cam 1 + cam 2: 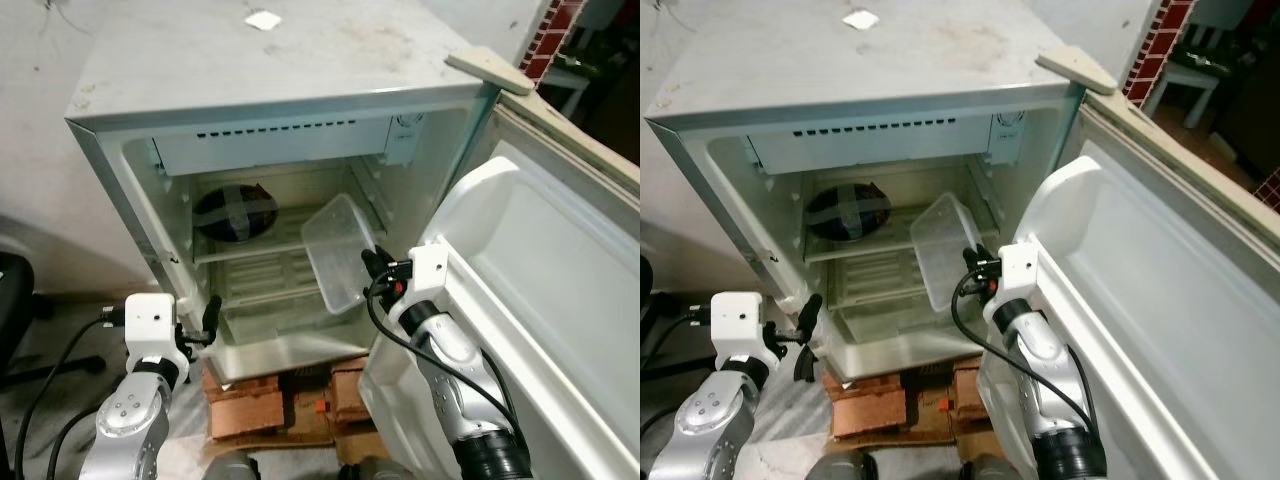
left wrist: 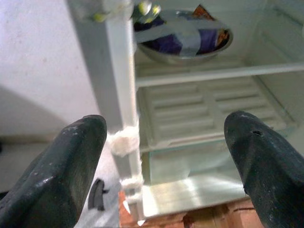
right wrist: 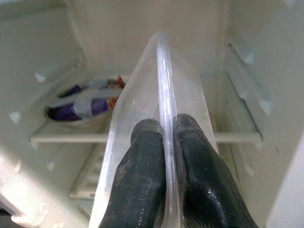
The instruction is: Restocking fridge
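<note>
A small white fridge (image 1: 270, 70) stands open before me. My right gripper (image 1: 368, 262) is shut on the rim of a clear plastic container (image 1: 335, 250), held tilted on its side just inside the fridge's right half; in the right wrist view its fingers (image 3: 147, 166) pinch the container's edge (image 3: 164, 80). A metal bowl holding a dark wrapped packet (image 1: 235, 212) sits on the upper shelf (image 1: 250, 250) at the left. My left gripper (image 1: 210, 318) is open, low beside the fridge's left front corner, its fingertips (image 2: 71, 161) apart in the left wrist view.
The fridge door (image 1: 540, 270) swings open to the right, close against my right arm. Red bricks (image 1: 270, 395) prop the fridge from below. A beige slab (image 1: 490, 70) lies on the fridge top's right corner. A dark chair base (image 1: 15, 300) stands at the far left.
</note>
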You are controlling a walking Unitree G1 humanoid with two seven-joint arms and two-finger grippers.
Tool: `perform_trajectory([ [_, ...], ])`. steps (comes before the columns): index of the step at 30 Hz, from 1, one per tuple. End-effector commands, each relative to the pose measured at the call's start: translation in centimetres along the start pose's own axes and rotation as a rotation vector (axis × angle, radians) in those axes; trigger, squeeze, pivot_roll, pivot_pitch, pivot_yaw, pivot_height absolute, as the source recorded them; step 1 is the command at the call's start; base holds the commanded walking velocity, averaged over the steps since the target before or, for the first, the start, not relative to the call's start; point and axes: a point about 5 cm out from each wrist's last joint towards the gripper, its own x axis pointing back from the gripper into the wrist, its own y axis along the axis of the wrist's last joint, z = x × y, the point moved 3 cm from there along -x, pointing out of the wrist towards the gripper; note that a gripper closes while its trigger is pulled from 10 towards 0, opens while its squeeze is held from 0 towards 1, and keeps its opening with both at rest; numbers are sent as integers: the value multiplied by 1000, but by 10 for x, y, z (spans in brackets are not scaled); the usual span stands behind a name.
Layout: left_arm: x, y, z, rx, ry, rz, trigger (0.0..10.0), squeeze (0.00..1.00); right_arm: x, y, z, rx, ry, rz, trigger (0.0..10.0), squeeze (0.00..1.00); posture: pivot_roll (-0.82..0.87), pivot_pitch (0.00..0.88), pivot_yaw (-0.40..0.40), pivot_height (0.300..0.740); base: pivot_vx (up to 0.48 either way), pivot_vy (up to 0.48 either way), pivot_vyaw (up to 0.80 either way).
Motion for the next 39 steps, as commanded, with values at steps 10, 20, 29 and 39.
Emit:
perform_trajectory([
  [10,4,2,5,-11,-27,20,10000,0,-4,9,-23,18,-11,-21,10000,0,140,79,-8,740,0,0,0],
  [20,3,9,7,-47,-21,3,10000,0,-8,7,-19,-3,-31,-34,10000,0,147,79,0,740,0,0,0],
  [29,-1,8,8,-59,-1,6,10000,0,-5,-2,1,-56,90,1,10000,0,143,77,-2,740,0,-358,0],
  [39,-5,10,6,-53,2,-6,10000,0,2,-7,17,-74,226,41,10000,0,137,75,-4,740,0,-36,0],
])
